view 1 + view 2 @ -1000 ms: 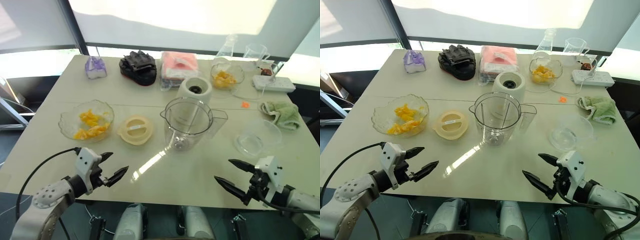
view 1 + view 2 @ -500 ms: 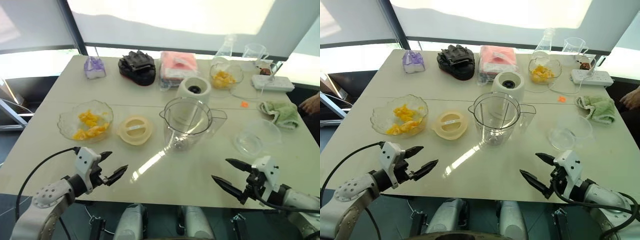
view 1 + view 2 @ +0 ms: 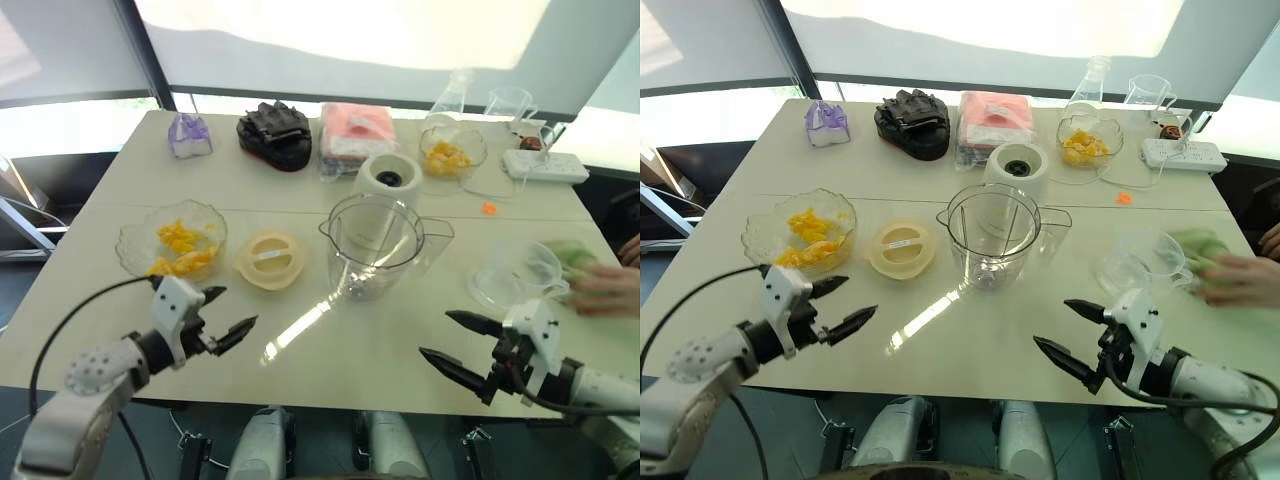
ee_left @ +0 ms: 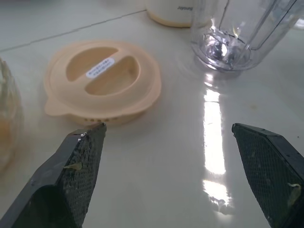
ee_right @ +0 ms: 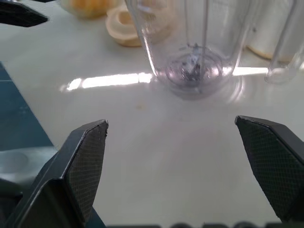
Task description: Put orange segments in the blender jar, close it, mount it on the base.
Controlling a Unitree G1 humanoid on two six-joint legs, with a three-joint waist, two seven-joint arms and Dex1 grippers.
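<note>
Left eye view | both hands, left hand (image 3: 232,312) and right hand (image 3: 459,346), gaping and empty | blender jar (image 3: 376,246) empty | risk: a reaching arm topples the jar | person's hand (image 3: 606,287) at the table's right edge

The left end effector (image 3: 228,313) has two tapering black fingers set in a boxy white housing. Behind it comes a dark wrist joint, then a rounded grey forearm shell dotted with small screw heads. A thin black cable arcs from the housing back along the arm. The right end effector (image 3: 462,346) has the same black pointed fingers, white block and black cabling. Seen close in the wrist views, the fingers' (image 4: 78,164) inner faces carry a fine cross-hatched grip texture.
</note>
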